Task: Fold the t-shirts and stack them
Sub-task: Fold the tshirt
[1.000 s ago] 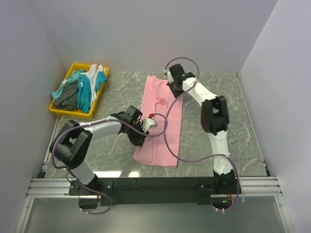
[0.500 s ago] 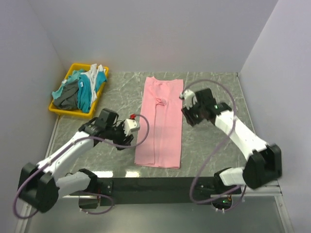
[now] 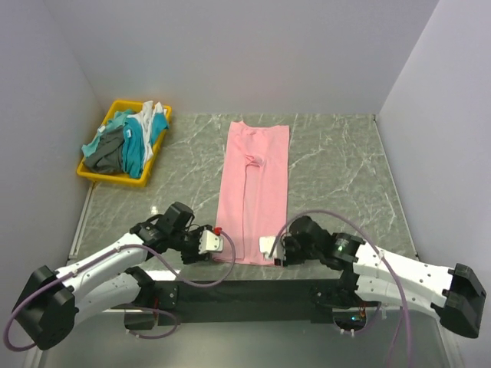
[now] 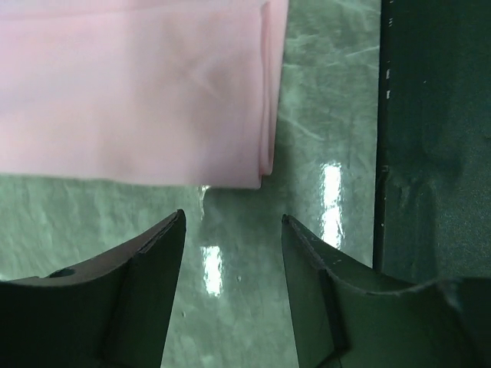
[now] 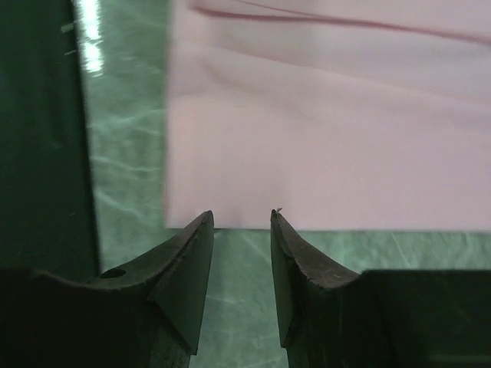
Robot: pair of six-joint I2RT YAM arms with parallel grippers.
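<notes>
A pink t-shirt (image 3: 255, 188), folded into a long narrow strip, lies flat on the marble table from the back to the near edge. My left gripper (image 3: 212, 242) is open and empty, just left of the shirt's near left corner; in the left wrist view the gripper (image 4: 232, 216) hovers over bare table beside the shirt's (image 4: 138, 92) folded edge. My right gripper (image 3: 270, 247) is open and empty at the near right corner; in the right wrist view its tips (image 5: 241, 214) sit right at the shirt's (image 5: 322, 115) edge.
A yellow bin (image 3: 88, 173) at the back left holds several crumpled teal, grey and white shirts (image 3: 126, 142). The black base rail (image 3: 245, 291) runs along the near table edge, close to both grippers. Grey walls enclose the left, back and right sides.
Both arms have drawn back to the near end of the shirt. The right arm swung from the far end down to the near right corner. The left moved to the near left corner.
</notes>
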